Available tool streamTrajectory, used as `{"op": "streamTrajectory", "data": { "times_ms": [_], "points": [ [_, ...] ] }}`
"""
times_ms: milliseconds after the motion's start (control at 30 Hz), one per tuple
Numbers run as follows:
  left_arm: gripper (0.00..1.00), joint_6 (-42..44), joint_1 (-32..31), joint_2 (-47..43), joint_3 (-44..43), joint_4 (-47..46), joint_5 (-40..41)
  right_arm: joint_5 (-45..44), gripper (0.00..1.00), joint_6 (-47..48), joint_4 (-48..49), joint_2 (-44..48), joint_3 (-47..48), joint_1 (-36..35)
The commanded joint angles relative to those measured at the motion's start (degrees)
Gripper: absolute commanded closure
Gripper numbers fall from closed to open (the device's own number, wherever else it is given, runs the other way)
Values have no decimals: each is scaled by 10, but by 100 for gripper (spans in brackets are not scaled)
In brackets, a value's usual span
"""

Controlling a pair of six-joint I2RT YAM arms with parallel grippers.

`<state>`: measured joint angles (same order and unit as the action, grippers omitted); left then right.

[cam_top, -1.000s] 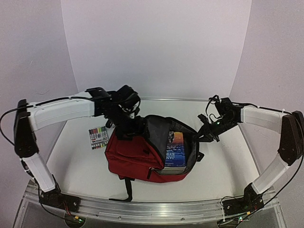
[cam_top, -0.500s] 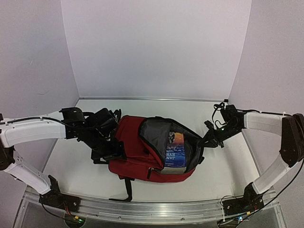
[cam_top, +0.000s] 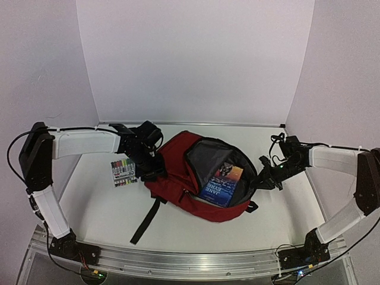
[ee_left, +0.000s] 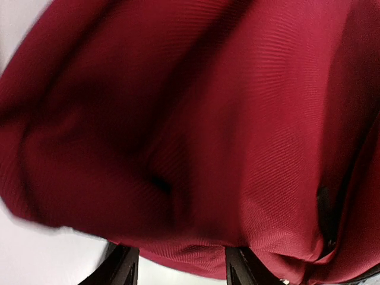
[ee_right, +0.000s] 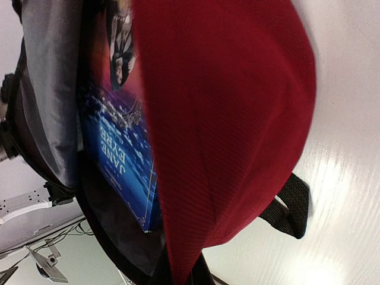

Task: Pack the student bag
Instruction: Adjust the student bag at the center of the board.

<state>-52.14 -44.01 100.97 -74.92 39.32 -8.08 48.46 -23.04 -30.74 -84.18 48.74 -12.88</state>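
The student bag [cam_top: 178, 172], dark red with grey lining, lies open in the middle of the table with its mouth facing right. A blue "Jane Eyre" book [cam_top: 222, 184] sits inside it. My left gripper [cam_top: 149, 171] is at the bag's left edge. In the left wrist view red fabric [ee_left: 208, 119] fills the frame, and a bunched fold sits between the half-closed fingers [ee_left: 122, 268]. My right gripper [cam_top: 263, 177] is shut on the bag's right rim. In the right wrist view the red flap [ee_right: 225, 119] runs down into the gripper [ee_right: 184, 276], beside the book [ee_right: 119, 154].
A flat pack of coloured markers [cam_top: 123, 172] lies on the table just left of my left gripper. A black strap [cam_top: 145, 219] trails from the bag toward the near edge. A black strap loop [ee_right: 291, 205] sticks out at the bag's right corner.
The bag has turned and slid back and right, its strap now trailing near-left. My left arm came down to the bag's left edge and its jaws narrowed on fabric. The marker pack shows again.
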Motion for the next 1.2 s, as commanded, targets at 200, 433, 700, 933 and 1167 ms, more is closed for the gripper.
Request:
{"op": "streamTrajectory", "data": {
  "times_ms": [200,433,700,933,1167],
  "points": [
    [42,129,101,84,-187,-89,-68,51,100,-61,102,-77,86,1],
    [23,181,99,94,-290,-64,-139,66,47,-29,73,-15,121,12],
    [19,195,66,200,-408,-28,-158,-81,3,126,-25,56,223,25],
    [29,227,32,301,-517,38,-166,-77,4,144,-39,1,241,24],
    [71,265,-15,280,-511,4,-204,-89,10,163,-42,-54,314,25]
  ]
}}
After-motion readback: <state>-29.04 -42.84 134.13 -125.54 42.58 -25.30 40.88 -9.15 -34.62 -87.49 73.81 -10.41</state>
